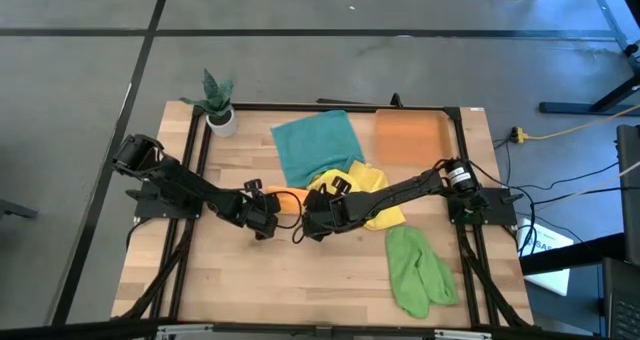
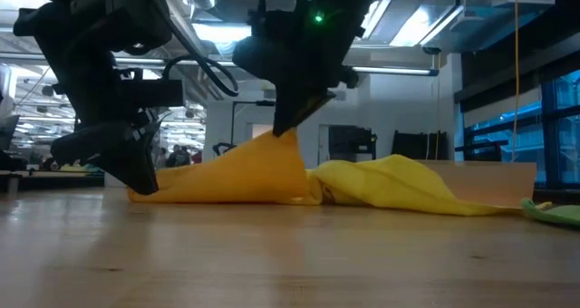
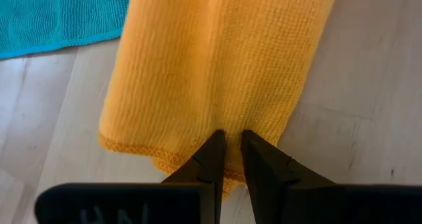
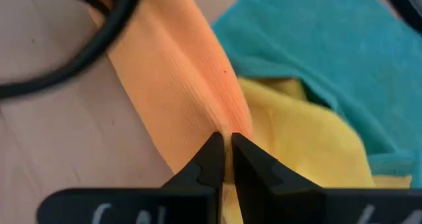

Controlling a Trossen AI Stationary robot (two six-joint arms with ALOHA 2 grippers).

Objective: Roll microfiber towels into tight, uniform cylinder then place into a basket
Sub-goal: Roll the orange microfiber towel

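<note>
The orange towel (image 1: 286, 200) lies mid-desk as a loose, half-folded strip, one end raised in a peak. The left gripper (image 3: 229, 159) is clenched on the hem of one end, low to the wood; the right gripper (image 4: 223, 159) pinches the raised ridge at the other end. Just beside it, partly under it, is the yellow towel (image 1: 368, 192), crumpled, with the teal towel (image 1: 315, 146) flat behind it toward the far edge. The light green towel (image 1: 418, 270) lies folded near the right front corner. The basket (image 1: 412, 137) sits at the far right corner, with no rolled towel in it. To roll tightly, I judge both grips should keep the cloth taut and level, draw it clear of the yellow one first, and turn evenly so neither end telescopes.
</note>
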